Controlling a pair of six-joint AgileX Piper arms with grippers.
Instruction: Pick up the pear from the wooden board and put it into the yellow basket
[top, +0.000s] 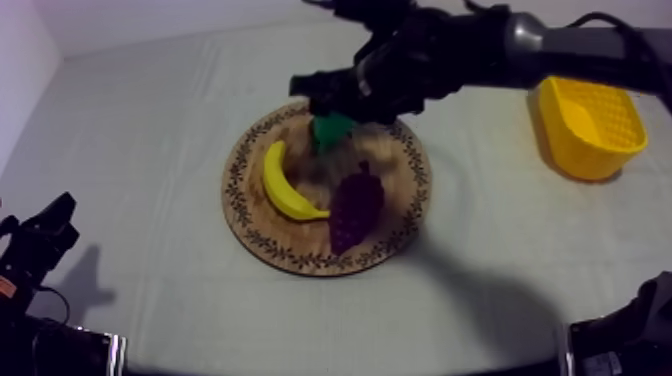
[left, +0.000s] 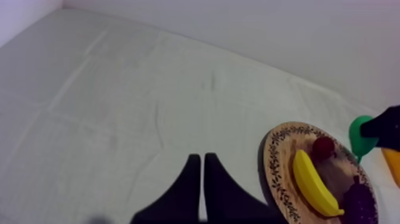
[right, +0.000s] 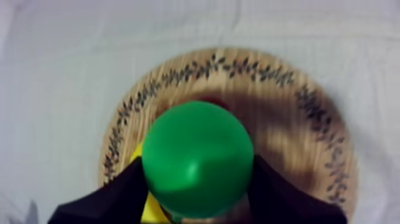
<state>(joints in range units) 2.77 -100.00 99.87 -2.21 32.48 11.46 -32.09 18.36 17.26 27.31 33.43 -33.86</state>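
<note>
Carry step, by my reading: right end effector (right: 197, 179) clamped round the pear (right: 196, 156), hanging just above the wooden board (top: 250, 215); left end effector (left: 200, 158) closed on nothing, idle; next calls for a level swing to the yellow basket (top: 560, 140), then release.

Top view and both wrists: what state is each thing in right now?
pear: gripped by right claw, above the board.
right claw: shut on pear.
left claw: shut, empty.
banana: lying on board.
grapes: lying on board.
small red fruit: on board.
yellow basket: upright, nothing visible inside.
</note>
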